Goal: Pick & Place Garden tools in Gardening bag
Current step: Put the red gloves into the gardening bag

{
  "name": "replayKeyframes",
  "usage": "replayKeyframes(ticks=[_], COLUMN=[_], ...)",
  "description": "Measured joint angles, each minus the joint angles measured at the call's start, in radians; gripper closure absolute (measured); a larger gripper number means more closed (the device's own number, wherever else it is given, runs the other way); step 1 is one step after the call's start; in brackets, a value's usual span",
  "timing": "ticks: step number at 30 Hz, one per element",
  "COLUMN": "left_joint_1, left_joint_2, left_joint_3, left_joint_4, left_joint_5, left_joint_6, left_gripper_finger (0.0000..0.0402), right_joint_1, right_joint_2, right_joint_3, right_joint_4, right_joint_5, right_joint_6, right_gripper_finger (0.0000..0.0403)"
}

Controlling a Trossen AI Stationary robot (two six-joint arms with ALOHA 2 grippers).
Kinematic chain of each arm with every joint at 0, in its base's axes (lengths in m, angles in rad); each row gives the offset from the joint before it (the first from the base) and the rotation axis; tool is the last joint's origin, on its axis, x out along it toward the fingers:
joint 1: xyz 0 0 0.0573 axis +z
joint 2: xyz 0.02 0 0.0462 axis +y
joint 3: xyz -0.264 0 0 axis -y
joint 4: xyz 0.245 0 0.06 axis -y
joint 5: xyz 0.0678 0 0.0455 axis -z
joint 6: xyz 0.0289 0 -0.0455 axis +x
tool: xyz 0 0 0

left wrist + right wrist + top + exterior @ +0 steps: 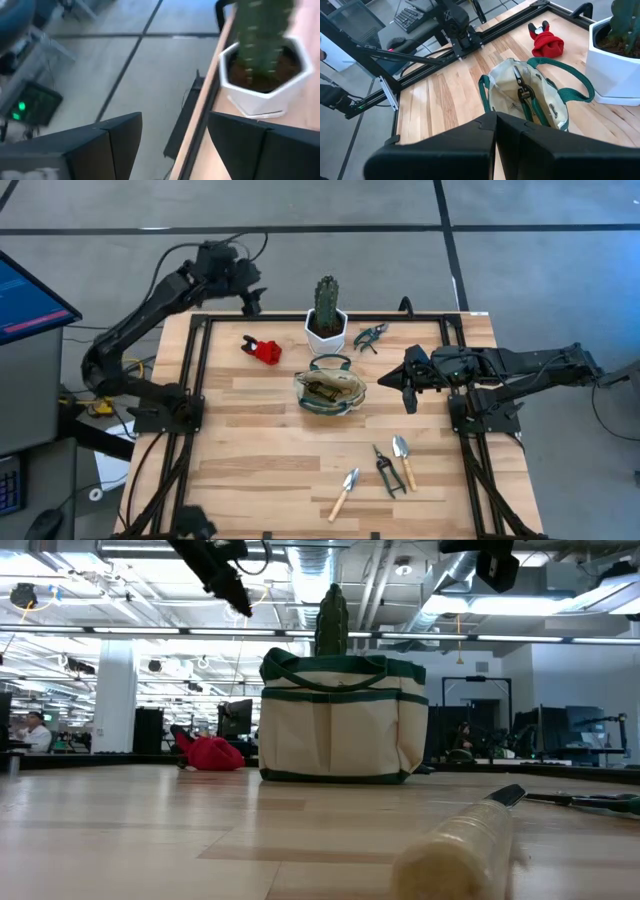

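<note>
We see the left claw (253, 302) spread empty over the bench's (260, 440) far edge; the right claw (408, 393), pinched together, beside the gardening bag (329, 391).

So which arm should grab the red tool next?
Probably the left. Its claw is open and hangs just past the table's far edge, close to the red tool. The right claw is shut, on the bag's other side.

Open-plan lab, exposed ceiling ducts (400, 580), monitors (235, 718), seated person (36, 730)
</note>
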Motion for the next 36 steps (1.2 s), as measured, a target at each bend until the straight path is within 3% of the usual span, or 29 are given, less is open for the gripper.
replayKeyframes(ticks=[3, 7, 9, 14, 36], left_joint_1=[0.028, 0.058, 0.061, 0.044, 0.036], left_joint_2=[0.088, 0.157, 0.17, 0.175, 0.171], left_joint_3=[0.074, 0.127, 0.127, 0.127, 0.117], left_joint_4=[-0.086, -0.238, -0.309, -0.359, -0.339], left_joint_5=[0.049, 0.254, 0.3, 0.272, 0.27], left_joint_6=[-0.049, -0.076, -0.034, 0.079, 0.048], left_gripper_finger=[0.0186, 0.0182, 0.0182, 0.0184, 0.0187], right_joint_1=[0.0, 0.002, 0.002, 0.002, 0.002], right_joint_2=[0.0, 0.0, 0.0, 0.0, 0.0], right_joint_3=[0.0, 0.0, 0.0, 0.0, 0.0], right_joint_4=[0.0, 0.0, 0.0, 0.0, -0.023], right_joint_5=[0.0, 0.0, 0.0, 0.0, 0.0], right_joint_6=[0.0, 0.0, 0.0, 0.0, 0.0], right_gripper_finger=[0.0403, 0.0403, 0.0403, 0.0403, 0.0403])
